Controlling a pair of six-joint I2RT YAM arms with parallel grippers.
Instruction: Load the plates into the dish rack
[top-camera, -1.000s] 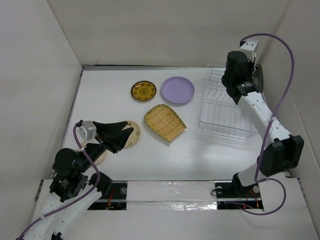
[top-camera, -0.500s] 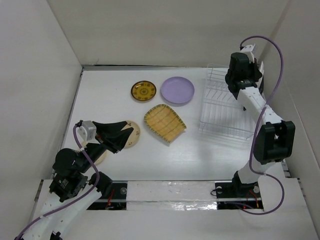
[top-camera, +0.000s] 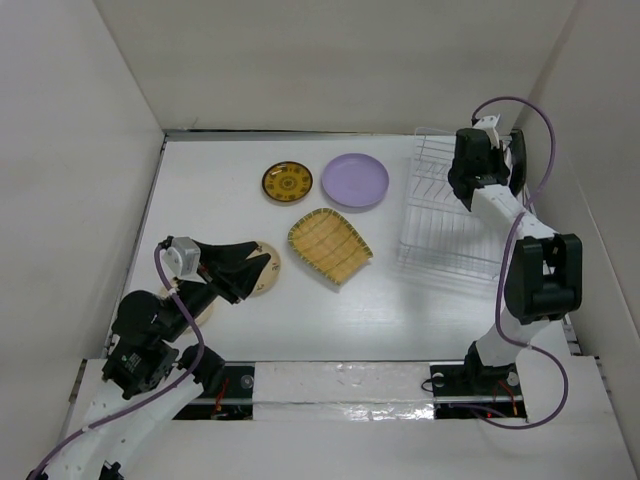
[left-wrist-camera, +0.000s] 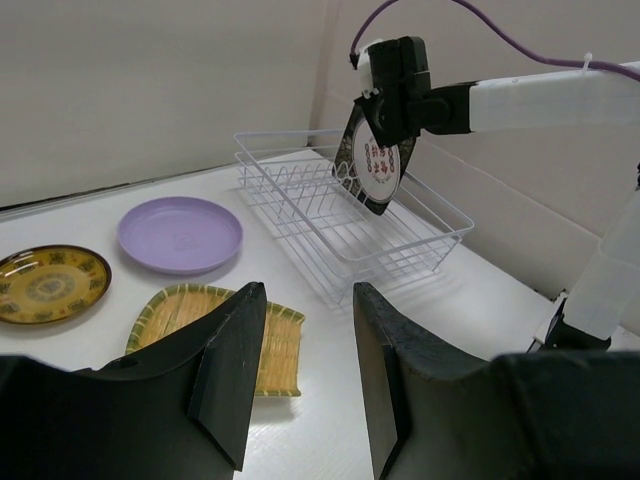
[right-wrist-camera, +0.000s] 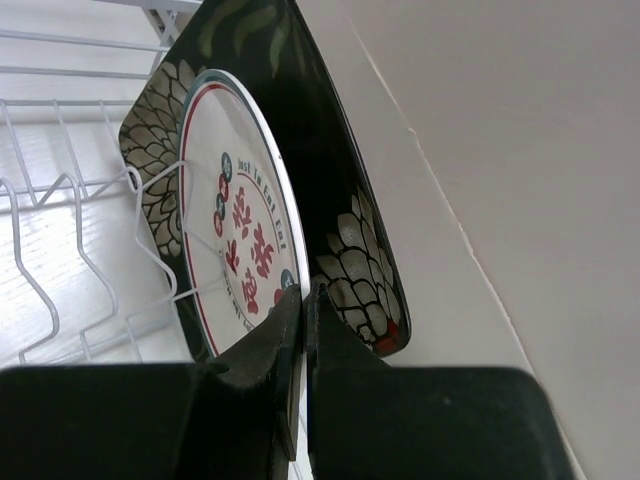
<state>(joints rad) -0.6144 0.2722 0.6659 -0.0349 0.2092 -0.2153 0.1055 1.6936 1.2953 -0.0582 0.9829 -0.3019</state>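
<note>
Right gripper (right-wrist-camera: 300, 300) clamps the red-lettered plate (right-wrist-camera: 235, 230) upright on edge in the dish rack (top-camera: 440, 240) at two o'clock, tines crossing its face. Left gripper (left-wrist-camera: 305, 300), jaws apart and empty, sits far off at eight o'clock.

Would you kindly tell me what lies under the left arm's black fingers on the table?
A cream round plate with dark specks lies under the left fingers; only its right edge shows. Another plain cream plate peeks out below the wrist, mostly covered.

Plates (top-camera: 330, 246) left of dish rack (top-camera: 450, 240); two plates at its far end.
</note>
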